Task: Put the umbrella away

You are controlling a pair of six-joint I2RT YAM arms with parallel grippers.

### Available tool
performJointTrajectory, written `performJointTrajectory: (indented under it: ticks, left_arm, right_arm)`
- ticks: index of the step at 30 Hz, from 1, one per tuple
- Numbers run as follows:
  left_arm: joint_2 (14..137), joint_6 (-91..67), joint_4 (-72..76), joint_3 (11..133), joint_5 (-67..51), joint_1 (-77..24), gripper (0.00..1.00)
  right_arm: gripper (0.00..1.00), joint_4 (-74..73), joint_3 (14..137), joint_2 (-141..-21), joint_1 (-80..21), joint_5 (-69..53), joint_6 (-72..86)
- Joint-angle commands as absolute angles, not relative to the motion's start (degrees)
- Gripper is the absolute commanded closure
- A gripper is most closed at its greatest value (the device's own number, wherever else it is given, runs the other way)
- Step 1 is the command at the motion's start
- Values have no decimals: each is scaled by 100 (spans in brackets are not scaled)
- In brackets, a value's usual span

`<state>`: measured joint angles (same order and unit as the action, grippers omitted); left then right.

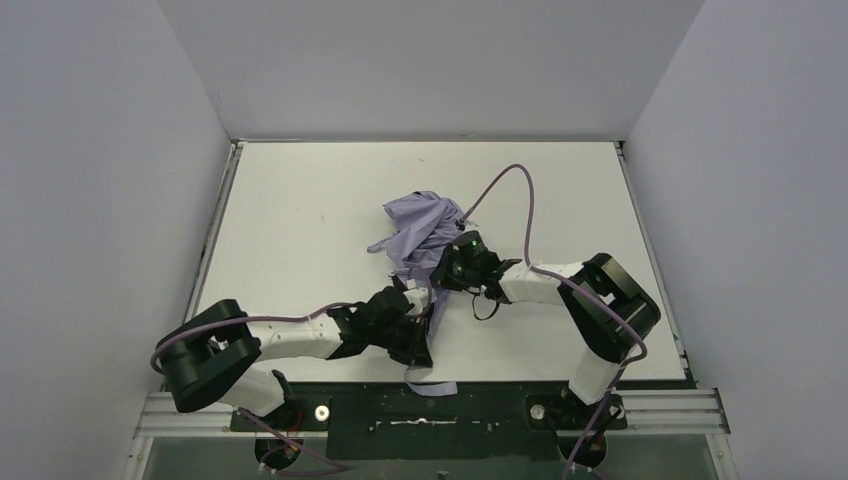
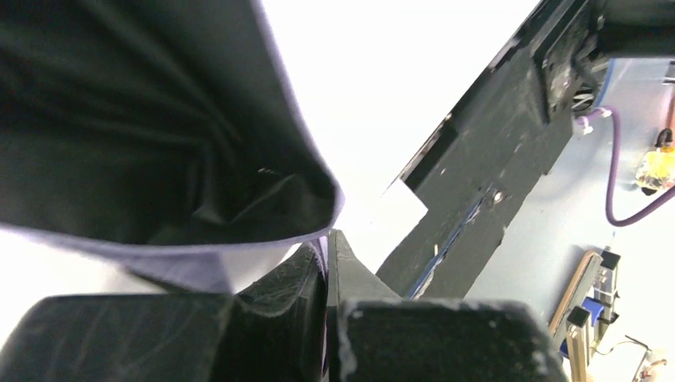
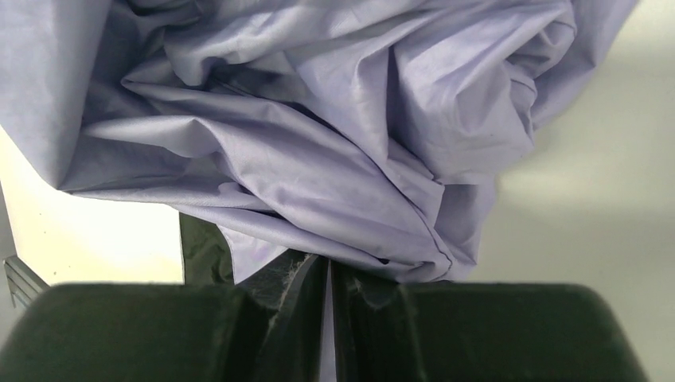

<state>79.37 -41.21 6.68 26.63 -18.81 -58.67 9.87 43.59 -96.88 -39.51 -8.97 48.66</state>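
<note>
The umbrella (image 1: 425, 232) is seen crumpled near the middle of the white table (image 1: 300, 210). Its hem is pinched by the left gripper (image 2: 326, 263), fingers pressed together. The right gripper (image 3: 327, 267) is set narrow against the fabric; whether it grips cannot be told.

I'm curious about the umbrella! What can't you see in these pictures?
- Top view: the umbrella, its shaft and handle hidden under crumpled fabric.
- Right wrist view: whether the right gripper pinches fabric; folds cover its tips.
- Left wrist view: umbrella cut off by the edges.
</note>
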Motion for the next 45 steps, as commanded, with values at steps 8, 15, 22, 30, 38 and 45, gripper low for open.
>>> performJointTrajectory:
  ticks: [8, 15, 22, 30, 38, 45]
  left_arm:
    - [8102, -4156, 1297, 2929, -2456, -5922, 100]
    - [7576, -4811, 1806, 2163, -1785, -6314, 100]
    - [7515, -4932, 2035, 1953, -1593, -6349, 96]
    - [7543, -4896, 2086, 1984, -1707, -6420, 84]
    - [6799, -4715, 1008, 2316, -1733, -6853, 75]
    - [5522, -4659, -384, 2277, -1328, -7065, 62]
  right_arm:
    - [80, 1283, 4848, -9328, -3753, -1389, 4160]
    - [73, 1288, 4547, -8685, -3822, -2498, 4099]
    - [81, 990, 4369, -8376, -4125, -2500, 4205]
    - [83, 1171, 4095, -8757, -4630, -1969, 4556]
    - [83, 1461, 3940, -9458, -4663, -1493, 4620]
    - [83, 1678, 3823, -9695, -4676, -1477, 4654]
